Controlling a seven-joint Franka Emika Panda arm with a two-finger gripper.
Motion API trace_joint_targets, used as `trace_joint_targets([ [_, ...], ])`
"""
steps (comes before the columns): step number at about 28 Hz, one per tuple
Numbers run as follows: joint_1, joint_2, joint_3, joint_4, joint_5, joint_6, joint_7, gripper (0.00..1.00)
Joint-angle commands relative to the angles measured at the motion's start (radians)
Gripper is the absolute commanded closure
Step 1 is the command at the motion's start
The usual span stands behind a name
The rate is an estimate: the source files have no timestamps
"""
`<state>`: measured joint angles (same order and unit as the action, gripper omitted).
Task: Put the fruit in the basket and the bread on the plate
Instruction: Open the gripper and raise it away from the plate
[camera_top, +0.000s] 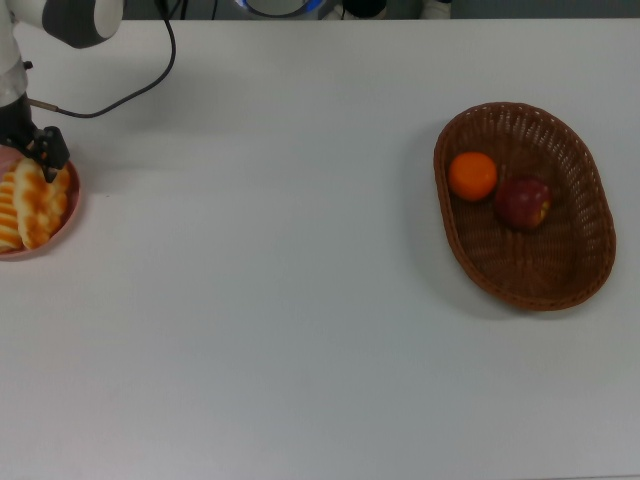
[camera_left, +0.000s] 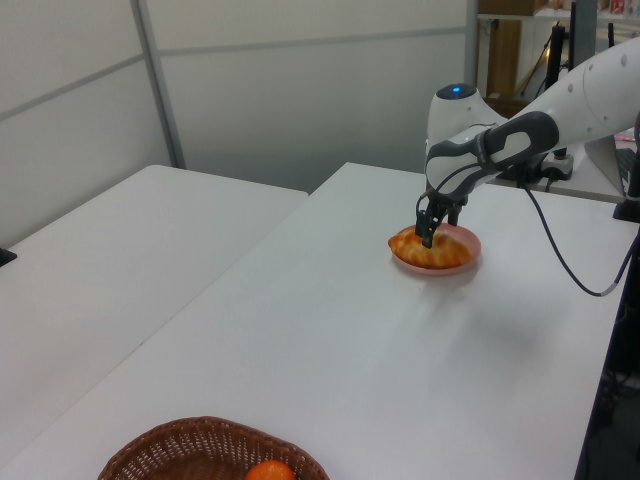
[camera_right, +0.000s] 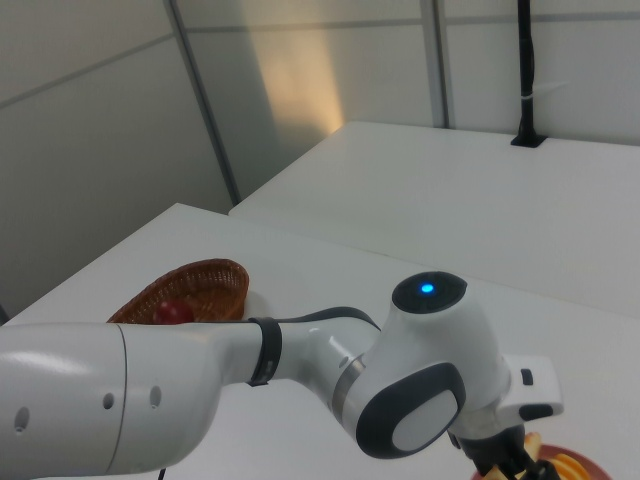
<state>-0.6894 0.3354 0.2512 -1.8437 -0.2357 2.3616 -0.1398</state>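
Observation:
The pink plate (camera_top: 72, 205) sits at the far left edge of the top view with two golden bread rolls on it, a striped one (camera_top: 8, 215) and a second roll (camera_top: 42, 205) beside it. My gripper (camera_top: 47, 165) is open at that second roll's far end, and the roll rests on the plate. In the left view the gripper (camera_left: 428, 238) points down into the bread (camera_left: 442, 250) on the plate (camera_left: 474, 250). The wicker basket (camera_top: 560, 270) on the top view's right holds the orange (camera_top: 472, 175) and the dark red apple (camera_top: 523, 203).
A black cable (camera_top: 150, 75) trails from the arm across the table's far left in the top view. In the right view the arm's white body (camera_right: 430, 390) fills the foreground, with the basket (camera_right: 190, 285) behind it.

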Motion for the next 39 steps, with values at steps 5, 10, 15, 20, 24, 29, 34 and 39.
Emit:
trace_joint_targets([
  [5, 0.005, -0.062, 0.007, 0.034, 0.030, -0.114, -0.058, 0.00],
  [10, 0.057, -0.133, 0.029, 0.034, 0.042, -0.264, -0.101, 0.00],
  [15, 0.137, -0.211, 0.046, 0.035, 0.119, -0.448, -0.194, 0.00],
  [20, 0.225, -0.271, 0.048, 0.057, 0.144, -0.617, -0.224, 0.00],
  [24, 0.290, -0.300, 0.046, 0.095, 0.194, -0.714, -0.215, 0.00],
  [29, 0.359, -0.329, 0.048, 0.113, 0.197, -0.792, -0.163, 0.00],
  [34, 0.395, -0.351, 0.048, 0.115, 0.197, -0.806, -0.103, 0.00],
  [39, 0.406, -0.352, 0.049, 0.120, 0.197, -0.808, -0.073, 0.00],
])
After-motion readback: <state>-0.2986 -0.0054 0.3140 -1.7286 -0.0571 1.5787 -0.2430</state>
